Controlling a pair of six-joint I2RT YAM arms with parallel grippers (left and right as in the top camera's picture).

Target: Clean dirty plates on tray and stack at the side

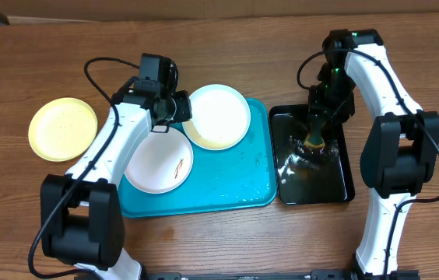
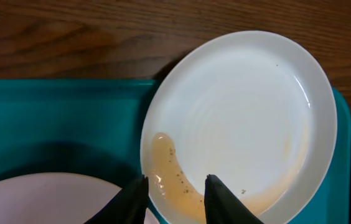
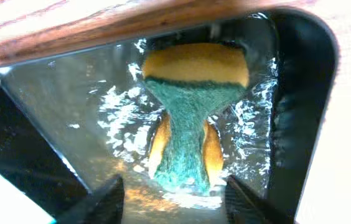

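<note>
On the turquoise tray [image 1: 235, 190], the rimmed plate [image 1: 218, 117] and white plate [image 1: 159, 162] are left smeared; a yellow plate [image 1: 62, 128] is set aside. In the black tray [image 1: 340, 183] the sponge [image 3: 191, 124] is straddled, ungripped, by the right gripper [image 3: 175, 193]; the left gripper [image 2: 175, 186] is spread over the rimmed plate's edge.

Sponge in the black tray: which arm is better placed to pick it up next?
Right. The right gripper hangs over the sponge, jaws open on either side. The left gripper is off over the blue tray, at the smeared plate's rim.
</note>
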